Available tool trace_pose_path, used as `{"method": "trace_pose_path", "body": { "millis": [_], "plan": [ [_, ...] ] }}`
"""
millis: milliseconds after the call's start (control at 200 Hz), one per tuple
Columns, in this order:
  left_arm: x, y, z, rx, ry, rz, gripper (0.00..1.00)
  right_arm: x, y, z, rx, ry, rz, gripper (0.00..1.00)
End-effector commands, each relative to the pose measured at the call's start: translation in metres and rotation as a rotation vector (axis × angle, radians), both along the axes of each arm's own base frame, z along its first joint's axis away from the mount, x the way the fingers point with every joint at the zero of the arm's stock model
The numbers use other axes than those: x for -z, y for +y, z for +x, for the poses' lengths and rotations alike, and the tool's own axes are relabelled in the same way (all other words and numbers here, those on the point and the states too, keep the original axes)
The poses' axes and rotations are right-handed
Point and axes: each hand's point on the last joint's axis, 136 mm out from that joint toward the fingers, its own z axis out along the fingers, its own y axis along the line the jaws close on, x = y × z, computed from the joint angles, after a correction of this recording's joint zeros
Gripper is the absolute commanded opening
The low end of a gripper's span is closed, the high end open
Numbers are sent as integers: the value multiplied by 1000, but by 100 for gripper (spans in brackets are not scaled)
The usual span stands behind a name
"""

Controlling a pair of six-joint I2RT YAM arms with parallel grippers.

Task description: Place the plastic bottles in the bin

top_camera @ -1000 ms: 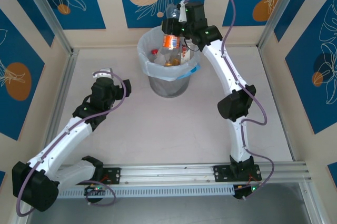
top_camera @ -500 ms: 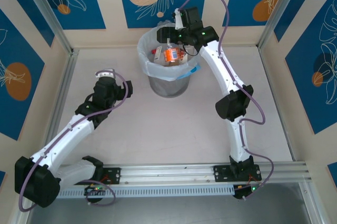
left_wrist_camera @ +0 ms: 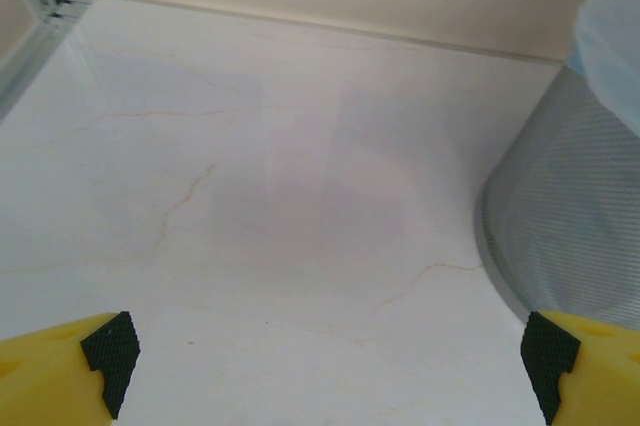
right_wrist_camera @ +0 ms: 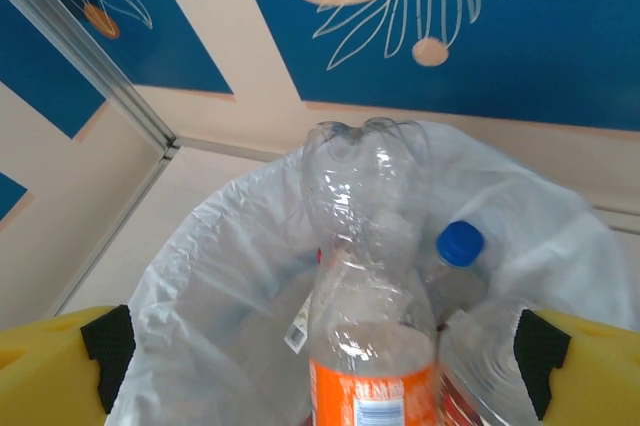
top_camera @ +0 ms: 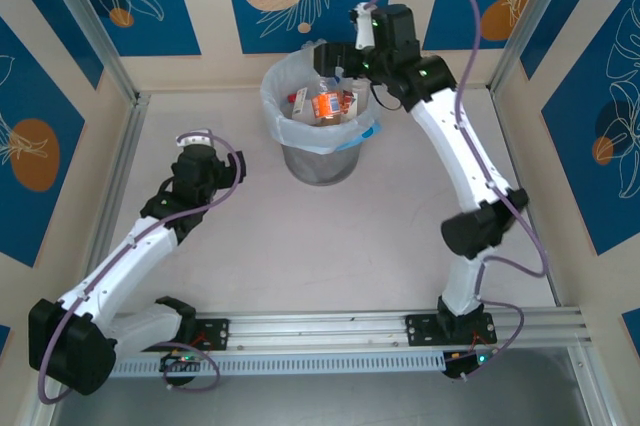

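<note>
Two arms are on station over a pale marbled table [top_camera: 300, 236].

The bin [top_camera: 318, 164] is a round grey mesh wastebasket. It stands upright at the far middle of the table, close to the back wall, and is lined with a translucent white bag [top_camera: 272, 96] folded over its rim. Every bottle in view lies inside that liner. Uppermost is a clear bottle with an orange label [right_wrist_camera: 370, 286]. Its moulded base points towards the back wall, and its neck end is cut off by the lower edge of the right wrist view. Just beside it, to the right in that view, sits a clear bottle with a blue cap [right_wrist_camera: 460, 244], with more crumpled clear plastic against it. The exact count inside the bin cannot be told.

The right gripper [top_camera: 335, 64] is held above the far right part of the bin's mouth, pointing more towards the back wall than down. Its yellow fingers [right_wrist_camera: 60, 366] are spread wide, one at each side of the wrist view. The orange-label bottle lies between and below them, touching neither pad, so nothing is pinched.

The left gripper [top_camera: 197, 136] is held well above the table to the left of the bin, well apart from the bottles. Its black pads [left_wrist_camera: 112, 351] are spread wide over bare table. The bin's mesh wall is near the right finger, not touching it. This gripper carries nothing.
</note>
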Motion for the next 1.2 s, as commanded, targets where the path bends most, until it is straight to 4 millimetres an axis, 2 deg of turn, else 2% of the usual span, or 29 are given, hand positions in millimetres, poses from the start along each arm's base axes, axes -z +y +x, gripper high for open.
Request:
{"method": "trace_pose_path", "body": {
  "millis": [0, 15, 50, 115, 145, 355, 470, 540, 670, 735, 840, 965, 1075, 1165, 1195],
  "plan": [
    [-9, 28, 5, -83, -40, 79, 99, -22, -40, -10, 116, -125, 24, 100],
    [-8, 32, 5, -94, -40, 87, 99, -15, -45, -10, 130, -120, 21, 100],
    [-6, 39, 5, -115, -39, 103, 99, -19, -58, -17, 163, -149, 43, 99],
    [0, 55, 5, -162, -35, 124, 99, -3, -84, -24, 227, -155, 66, 100],
    [3, 62, 5, -181, -33, 130, 99, -2, -99, -28, 264, -166, 82, 100],
    [36, 103, 2, -277, 18, 173, 99, 76, -196, -54, 518, -94, 94, 99],
    [52, 115, 1, -295, 16, 178, 99, 122, -229, -64, 596, -75, 38, 100],
    [61, 115, 2, -278, 13, 179, 99, 162, -244, -70, 629, -14, -5, 100],
    [76, 101, 15, -157, 17, 207, 99, 224, -246, -78, 570, 14, -85, 100],
    [85, 92, 22, -95, -2, 218, 99, 249, -245, -80, 545, 14, -115, 100],
    [99, 87, 30, -55, -16, 237, 99, 278, -245, -83, 531, 52, -136, 100],
    [117, 74, 41, 16, -35, 204, 99, 294, -241, -83, 506, 68, -128, 100],
    [118, 63, 51, 81, -81, 194, 99, 298, -240, -82, 490, 57, -138, 100],
    [137, 42, 52, 205, -99, 189, 99, 302, -242, -82, 491, 36, -156, 100],
    [135, 42, 53, 208, -125, 187, 99, 301, -243, -82, 499, 15, -159, 100]
  ]
}}
